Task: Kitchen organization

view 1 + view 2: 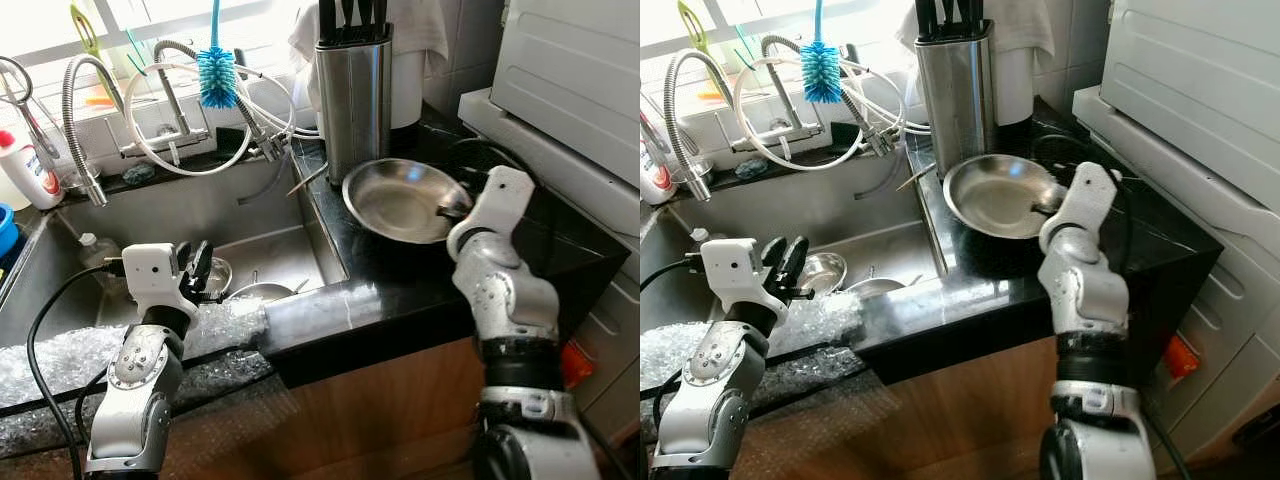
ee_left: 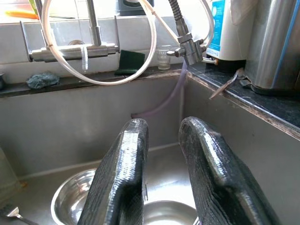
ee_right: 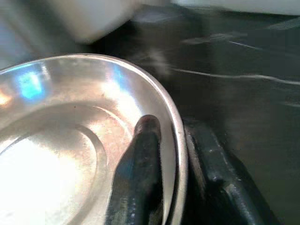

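on the counter, right pincer (image 3: 173, 140) clamps the pan (image 1: 400, 200) rim, fingertips half hidden

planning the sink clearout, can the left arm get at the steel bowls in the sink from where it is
Probably yes: the left gripper hovers open right above the steel bowls in the sink, nothing between them.

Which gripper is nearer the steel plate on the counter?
Right. The right gripper straddles the rim of the steel plate, one finger inside it, one outside. The left gripper hovers over the sink, apart from the plate.
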Available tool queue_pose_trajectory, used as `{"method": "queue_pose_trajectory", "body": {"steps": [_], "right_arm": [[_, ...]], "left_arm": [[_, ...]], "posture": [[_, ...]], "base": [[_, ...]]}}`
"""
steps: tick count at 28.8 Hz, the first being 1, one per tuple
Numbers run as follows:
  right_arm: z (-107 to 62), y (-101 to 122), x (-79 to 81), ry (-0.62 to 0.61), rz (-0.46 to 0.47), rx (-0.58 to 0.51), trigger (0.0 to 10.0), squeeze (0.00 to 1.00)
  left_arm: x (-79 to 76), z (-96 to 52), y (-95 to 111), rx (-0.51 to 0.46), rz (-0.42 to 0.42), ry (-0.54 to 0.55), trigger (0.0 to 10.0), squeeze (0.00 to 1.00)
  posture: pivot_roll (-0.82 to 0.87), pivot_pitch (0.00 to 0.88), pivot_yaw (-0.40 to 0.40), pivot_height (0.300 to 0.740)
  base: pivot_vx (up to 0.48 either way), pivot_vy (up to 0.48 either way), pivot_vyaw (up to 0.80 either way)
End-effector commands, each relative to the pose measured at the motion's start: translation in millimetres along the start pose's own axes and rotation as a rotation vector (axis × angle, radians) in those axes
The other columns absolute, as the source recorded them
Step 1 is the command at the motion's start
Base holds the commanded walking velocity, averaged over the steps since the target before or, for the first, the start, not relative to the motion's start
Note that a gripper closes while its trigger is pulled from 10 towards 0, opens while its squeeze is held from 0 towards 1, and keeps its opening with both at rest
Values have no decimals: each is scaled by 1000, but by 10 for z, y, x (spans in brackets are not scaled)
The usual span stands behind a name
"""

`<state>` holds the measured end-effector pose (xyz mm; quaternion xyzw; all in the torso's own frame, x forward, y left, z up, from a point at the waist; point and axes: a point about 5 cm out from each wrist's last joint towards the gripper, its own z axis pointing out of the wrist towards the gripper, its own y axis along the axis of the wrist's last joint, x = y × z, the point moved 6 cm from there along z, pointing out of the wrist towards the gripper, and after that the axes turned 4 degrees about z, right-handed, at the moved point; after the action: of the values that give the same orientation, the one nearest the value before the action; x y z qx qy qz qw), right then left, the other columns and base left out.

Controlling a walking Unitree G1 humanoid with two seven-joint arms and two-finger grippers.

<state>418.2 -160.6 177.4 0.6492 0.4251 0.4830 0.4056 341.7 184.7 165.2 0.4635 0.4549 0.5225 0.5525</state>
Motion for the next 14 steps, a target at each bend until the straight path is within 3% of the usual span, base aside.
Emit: {"method": "queue_pose_trajectory", "body": {"steps": [1, 5, 10, 14], "right_arm": [[-91, 192, 294, 127, -6, -94, 10000, 0], [-152, 237, 440, 202, -34, -142, 10000, 0], [-178, 277, 481, 227, -68, -170, 10000, 0], [-253, 368, 670, 327, -160, -271, 10000, 0]], "left_arm": [[60, 23, -13, 10, -14, 25, 10000, 0], [73, 43, 3, 3, -77, 42, 10000, 0], [84, 58, 3, 8, -109, 49, 10000, 0], [143, 76, 33, 0, -225, 52, 10000, 0]], "posture": [[-76, 0, 138, 740], [-76, 0, 136, 740], [-73, 0, 134, 740], [-67, 0, 132, 740]], "base": [[0, 0, 0], [0, 0, 0], [0, 0, 0], [0, 0, 0]]}}
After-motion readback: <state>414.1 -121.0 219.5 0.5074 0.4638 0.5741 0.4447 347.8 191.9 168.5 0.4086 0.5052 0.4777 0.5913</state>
